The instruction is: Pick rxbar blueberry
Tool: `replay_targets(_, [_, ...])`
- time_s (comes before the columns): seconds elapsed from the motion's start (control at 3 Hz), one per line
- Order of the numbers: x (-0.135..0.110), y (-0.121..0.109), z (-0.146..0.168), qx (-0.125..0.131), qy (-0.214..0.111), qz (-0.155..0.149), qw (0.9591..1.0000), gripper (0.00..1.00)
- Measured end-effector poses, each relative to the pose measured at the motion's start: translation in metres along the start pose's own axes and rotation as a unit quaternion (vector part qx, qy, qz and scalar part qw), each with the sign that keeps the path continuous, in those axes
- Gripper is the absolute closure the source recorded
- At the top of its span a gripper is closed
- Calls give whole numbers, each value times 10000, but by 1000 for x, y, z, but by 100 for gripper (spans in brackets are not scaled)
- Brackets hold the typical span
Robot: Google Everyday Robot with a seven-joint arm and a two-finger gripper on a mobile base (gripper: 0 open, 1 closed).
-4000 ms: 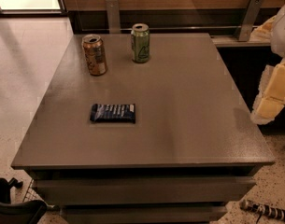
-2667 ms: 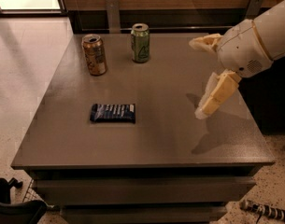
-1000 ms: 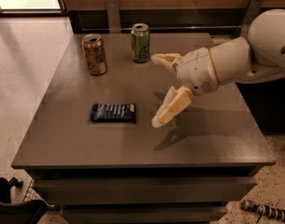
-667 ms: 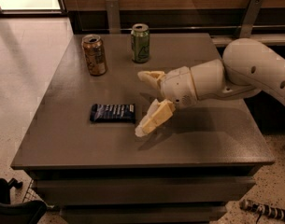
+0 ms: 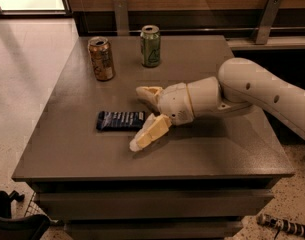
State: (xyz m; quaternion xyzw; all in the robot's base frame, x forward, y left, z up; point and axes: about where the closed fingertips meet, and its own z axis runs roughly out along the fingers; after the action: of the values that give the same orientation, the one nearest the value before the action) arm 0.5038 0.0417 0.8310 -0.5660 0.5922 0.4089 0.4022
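The bar point(image 5: 121, 120) lies flat on the table point(image 5: 232, 149), a little left of the middle, with its long side going left to right. The gripper point(image 5: 138, 118) is at the right end of the bar, and its two fingers are spread wide. The far finger point(image 5: 151, 92) is just beyond the far edge of the bar, and the near finger point(image 5: 151, 132) comes down close to the near edge. I cannot tell if any finger touches the wrapper yet.

To do this step well, I think the claw should go a bit more to the left, so the fingers take the bar across its narrow width and not only the end corner. The wrapper is thin and flat, so the tips must be very low, almost on the table, before closing; otherwise they can slide over it. Closing slowly seems wise, because one finger can push the bar away. The brown can point(image 5: 101, 59) and the green can point(image 5: 150, 46) stand well apart at the far side and are not in the way.
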Motion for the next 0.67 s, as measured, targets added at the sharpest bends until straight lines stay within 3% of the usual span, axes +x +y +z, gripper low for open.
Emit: replay_targets(0.67, [13,2,18,111,115,302,9994,0])
